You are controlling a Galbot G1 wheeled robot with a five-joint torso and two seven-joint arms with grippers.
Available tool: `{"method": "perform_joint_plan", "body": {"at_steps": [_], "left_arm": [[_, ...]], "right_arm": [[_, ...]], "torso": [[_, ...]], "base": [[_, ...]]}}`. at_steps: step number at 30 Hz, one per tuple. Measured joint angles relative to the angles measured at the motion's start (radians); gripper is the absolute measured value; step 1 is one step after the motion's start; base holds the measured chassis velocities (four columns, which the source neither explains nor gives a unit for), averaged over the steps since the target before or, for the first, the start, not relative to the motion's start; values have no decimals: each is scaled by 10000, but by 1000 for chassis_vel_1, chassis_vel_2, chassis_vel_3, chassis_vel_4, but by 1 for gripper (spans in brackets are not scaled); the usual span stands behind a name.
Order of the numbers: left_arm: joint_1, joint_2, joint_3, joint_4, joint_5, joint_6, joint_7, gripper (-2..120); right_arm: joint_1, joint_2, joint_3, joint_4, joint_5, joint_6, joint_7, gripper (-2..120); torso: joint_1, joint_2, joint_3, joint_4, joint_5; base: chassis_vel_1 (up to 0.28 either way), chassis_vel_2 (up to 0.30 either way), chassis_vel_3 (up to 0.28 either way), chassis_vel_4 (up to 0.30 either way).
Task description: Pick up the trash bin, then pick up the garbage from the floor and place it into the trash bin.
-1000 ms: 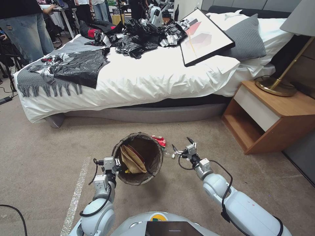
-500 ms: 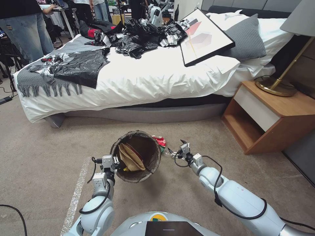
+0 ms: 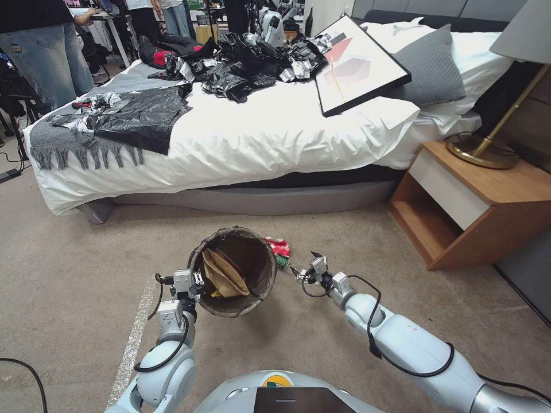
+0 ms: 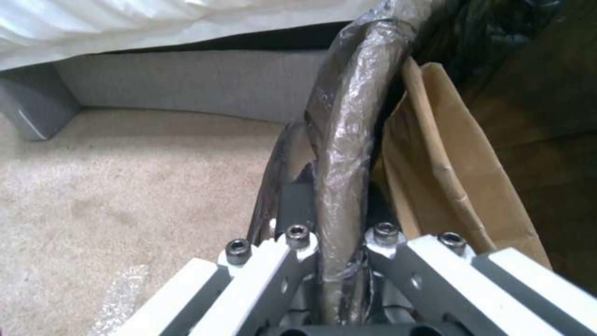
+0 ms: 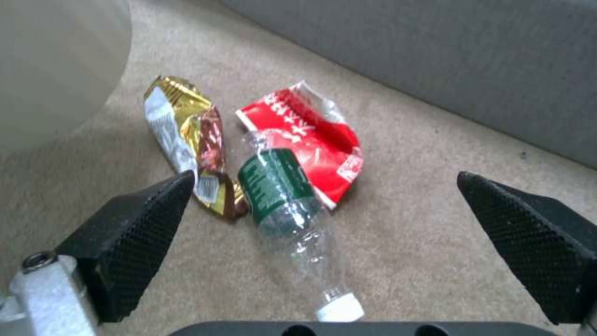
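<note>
Carpet (image 3: 69, 275) mid-frame: right gripper (image 5: 323, 210) dropped lower since last second, spread wide over bottle (image 5: 283, 200). Left gripper (image 3: 192, 281) pinched bin (image 3: 232, 279) rim. Grab looked imminent.

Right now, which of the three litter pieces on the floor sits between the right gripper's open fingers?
The green-labelled clear bottle, lying on its side, centred under the right gripper. The gold wrapper and red wrapper lie beyond it.

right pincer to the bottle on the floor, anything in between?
Nothing visible. The open right pincer hangs above the bottle, bare carpet around. Red wrapper lies partly under the bottle, gold wrapper beside it; neither covers it.
</note>
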Motion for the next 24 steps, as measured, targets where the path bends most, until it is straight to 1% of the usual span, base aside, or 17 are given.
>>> {"method": "perform_joint_plan", "body": {"at_steps": [4, 10, 14, 21, 24], "left_arm": [[6, 14, -46, -3, -9, 0, -4, 0], [-41, 43, -90, -12, -87, 0, -23, 0], [-54, 32, -90, -14, -101, 0, -28, 0], [-34, 24, -33, -25, -91, 7, -33, 0], [-31, 24, -17, -25, -83, 7, -33, 0]], "right_arm": [[152, 94, -143, -251, -27, 49, -106, 100], [617, 348, -612, -1128, -162, 239, -418, 100], [743, 494, -659, -1483, -196, 279, -452, 100], [1258, 820, -747, -2597, -128, 442, -724, 100], [1347, 880, -746, -2744, -98, 446, -789, 100]], "torso": [[0, 0, 0, 1, 0], [0, 0, 0, 1, 0], [0, 0, 0, 2, 1], [0, 0, 0, 1, 2], [0, 0, 0, 0, 0]], "base": [[0, 0, 0, 0], [0, 0, 0, 0], [0, 0, 0, 0], [0, 0, 0, 0], [0, 0, 0, 0]]}}
